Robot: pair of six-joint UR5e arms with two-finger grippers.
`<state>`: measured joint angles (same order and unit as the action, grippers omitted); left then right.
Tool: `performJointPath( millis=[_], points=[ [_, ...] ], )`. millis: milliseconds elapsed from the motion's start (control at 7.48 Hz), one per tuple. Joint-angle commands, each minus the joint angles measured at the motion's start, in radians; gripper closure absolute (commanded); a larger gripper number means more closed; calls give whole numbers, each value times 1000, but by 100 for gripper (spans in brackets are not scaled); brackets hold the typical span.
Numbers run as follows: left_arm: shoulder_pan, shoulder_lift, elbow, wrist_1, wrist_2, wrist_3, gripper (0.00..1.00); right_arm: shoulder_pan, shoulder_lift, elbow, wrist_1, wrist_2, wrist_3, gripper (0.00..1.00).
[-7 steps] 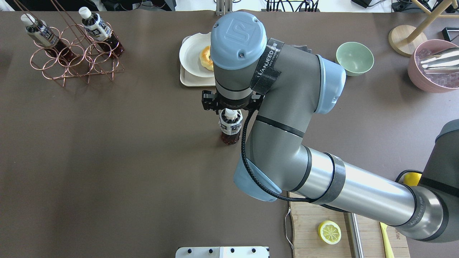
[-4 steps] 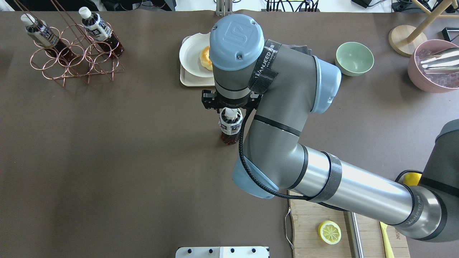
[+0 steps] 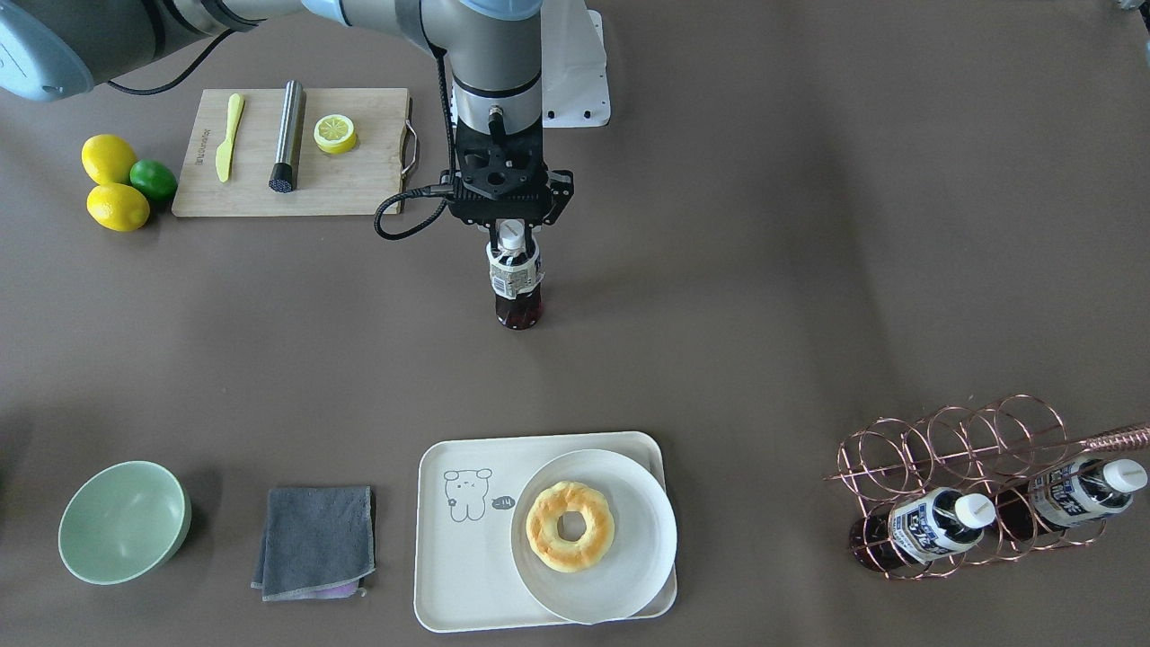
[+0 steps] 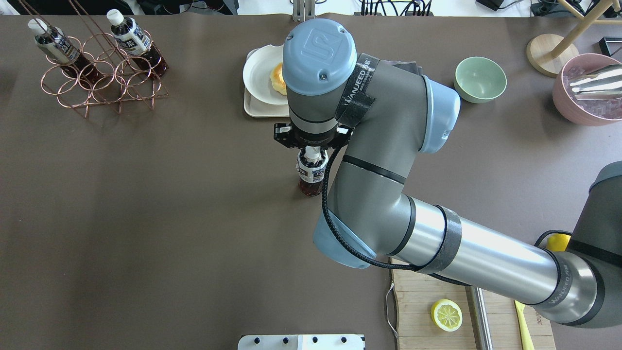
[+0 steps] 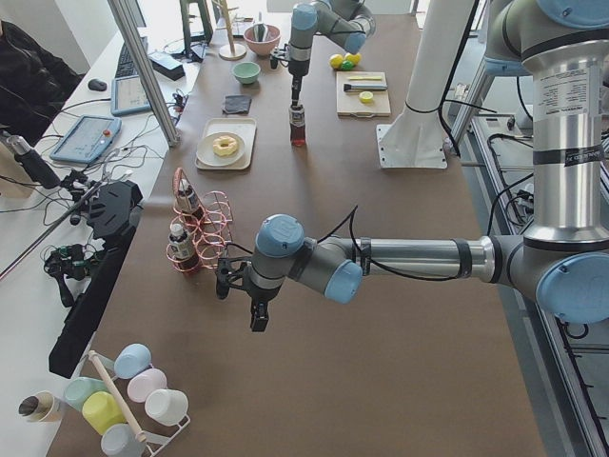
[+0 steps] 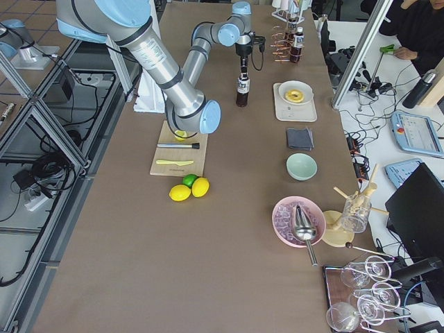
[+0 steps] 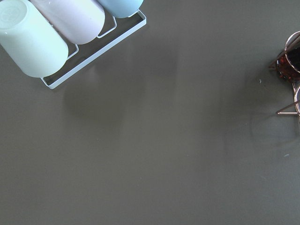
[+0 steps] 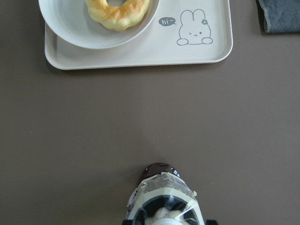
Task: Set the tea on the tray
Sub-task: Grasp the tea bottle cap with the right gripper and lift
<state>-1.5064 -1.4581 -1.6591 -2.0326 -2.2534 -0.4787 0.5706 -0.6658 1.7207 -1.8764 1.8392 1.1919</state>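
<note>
The tea bottle stands upright under my right gripper, which is closing on its white cap at mid-table. It also shows in the overhead view and at the bottom of the right wrist view. Its base touches the table. The cream tray with the grey rabbit drawing lies apart from the bottle, toward the table's far edge, also in the right wrist view. A white plate with a donut covers half of it. My left gripper hovers near the copper rack; I cannot tell if it is open or shut.
A copper wire rack holds two look-alike bottles. A grey cloth and a green bowl lie beside the tray. A wooden cutting board with knife and lemon slice, and whole lemons, sit near my base. Cups lie under my left wrist.
My right wrist has shifted slightly toward the tray. The bottle is not yet in its grip and has barely moved.
</note>
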Motion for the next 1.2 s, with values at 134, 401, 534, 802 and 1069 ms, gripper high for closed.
performJointPath(
  millis=[134,401,534,802,1069],
  points=[
    [0,-1,1,-1,0,-1,3,43,20,10,0,37,-14,100],
    [0,-1,1,-1,0,-3,3,116,48,10,-10,101,-21,100],
    [0,1,1,0,0,-3,3,144,48,8,-10,110,-50,100],
    [0,1,1,0,0,-5,3,190,49,-10,-10,112,-128,100],
    [2,-2,1,0,0,-11,3,259,98,-132,-3,124,-211,100]
  ],
)
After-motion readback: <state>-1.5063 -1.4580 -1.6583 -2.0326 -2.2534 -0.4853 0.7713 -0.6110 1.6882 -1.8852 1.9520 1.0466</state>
